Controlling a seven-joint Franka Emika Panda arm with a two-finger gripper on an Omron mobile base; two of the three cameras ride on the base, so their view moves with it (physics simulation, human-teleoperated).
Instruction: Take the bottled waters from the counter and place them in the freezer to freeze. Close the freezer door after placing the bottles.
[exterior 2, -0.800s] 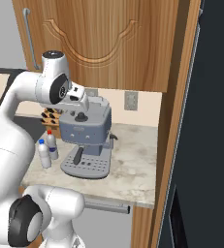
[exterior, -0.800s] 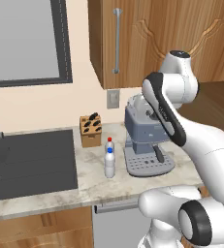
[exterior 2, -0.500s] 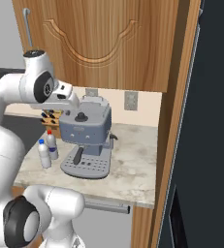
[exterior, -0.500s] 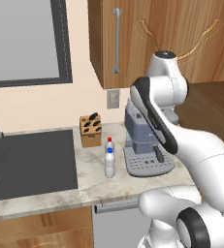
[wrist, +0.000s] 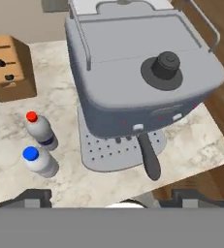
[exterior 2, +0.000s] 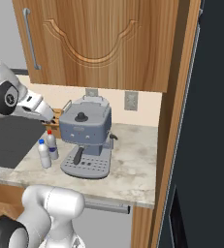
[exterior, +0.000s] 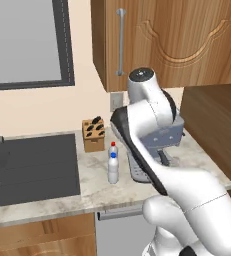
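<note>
Your hand (wrist: 111,196) hangs above the table (wrist: 200,140) with its fingers spread wide and nothing between them. Both bottles stand upright, close together, left of the coffee machine (wrist: 142,82): the red-capped bottle (wrist: 40,130) nearer the knife block (wrist: 7,68), the blue-capped bottle (wrist: 39,161) nearer the table's front edge.

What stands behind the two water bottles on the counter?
A wooden knife block stands behind the two bottles on the counter, near the wall. The red-capped bottle hides its lower corner.
</note>
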